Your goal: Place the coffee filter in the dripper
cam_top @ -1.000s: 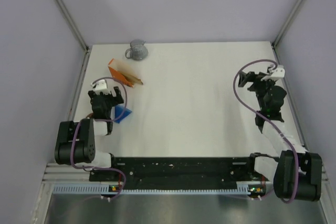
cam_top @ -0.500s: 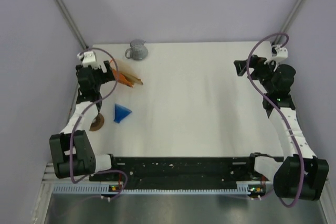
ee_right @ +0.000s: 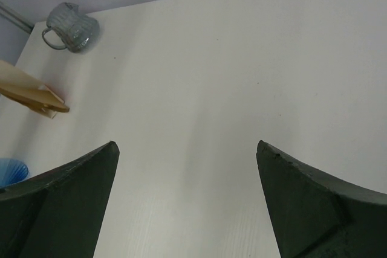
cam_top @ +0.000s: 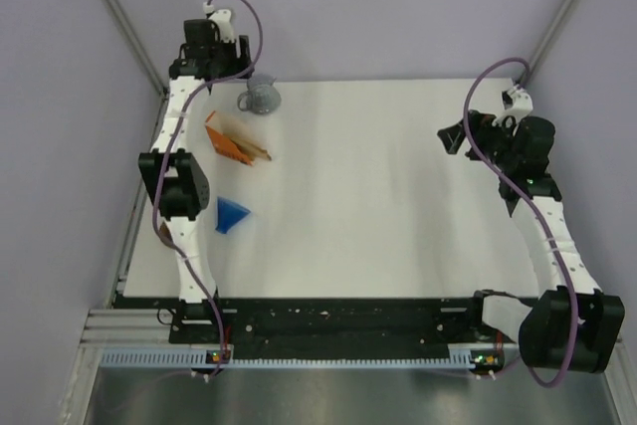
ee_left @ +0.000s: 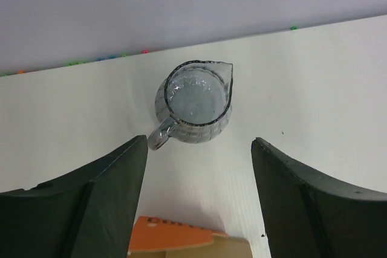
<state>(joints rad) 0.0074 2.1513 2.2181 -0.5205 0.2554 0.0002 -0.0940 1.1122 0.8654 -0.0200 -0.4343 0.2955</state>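
The blue dripper lies on its side at the table's left; its rim shows at the right wrist view's left edge. No single loose coffee filter shows; tan papers lie only in the orange packet, also seen in the left wrist view and the right wrist view. My left gripper is open and empty, stretched to the far left corner above the grey mug. My right gripper is open and empty, raised at the right.
The grey mug stands upright at the table's far edge, also visible in the right wrist view. A brown ring peeks out beside the left arm. Walls close in the table at left, back and right.
My left arm swung from beside the blue dripper, past the orange packet, out to the far corner over the mug. My right gripper shifted only slightly.
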